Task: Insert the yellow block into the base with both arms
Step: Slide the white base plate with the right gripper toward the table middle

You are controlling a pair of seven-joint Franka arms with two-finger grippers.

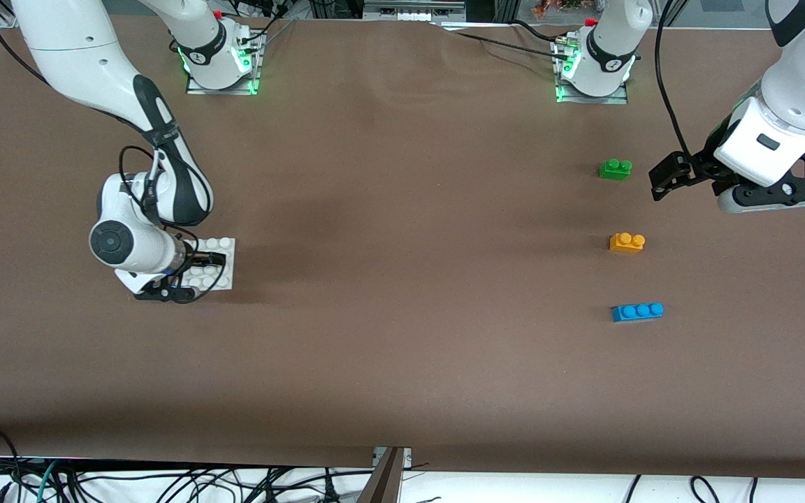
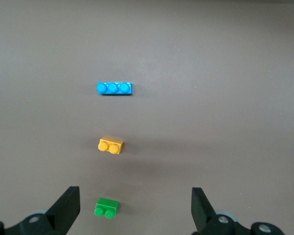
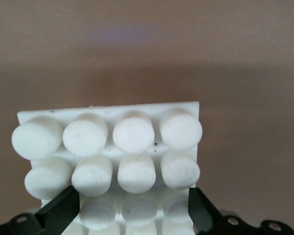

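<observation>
1. Front view: the small orange-yellow plastic brick with two round studs (image 1: pixel 627 242) sits on the brown table toward the left arm's end, between a green two-stud brick (image 1: pixel 615 169) farther from the camera and a longer blue three-stud brick (image 1: pixel 637 311) nearer to it — all three well apart. The left gripper (image 1: pixel 662 180) hangs in the air beside the green brick, not over the yellow one. At the right arm's end, the right gripper (image 1: pixel 201 269) is down on the flat square white studded plate (image 1: pixel 224 246), its black fingers lying across the plate's edge.

2. Left wrist view: the left gripper (image 2: pixel 135 208) has its fingers spread wide with nothing between them. The green brick (image 2: pixel 107 207) lies between the fingers but far below, then the yellow block (image 2: pixel 110 146), then the blue brick (image 2: pixel 114 88).

3. Right wrist view: the base (image 3: pixel 108 147) fills the lower middle of the frame, and the right gripper (image 3: pixel 130 211) straddles it with a finger at either side (whether the pads press the plate or merely flank it, I cannot tell).

4. Doing the step well, as I judge it: the left arm should centre over the yellow block — not the green one now under it — turn so the fingers meet the block's long flat sides, descend straight and grip below the studs. The right arm should hold the base level, studs up.
</observation>
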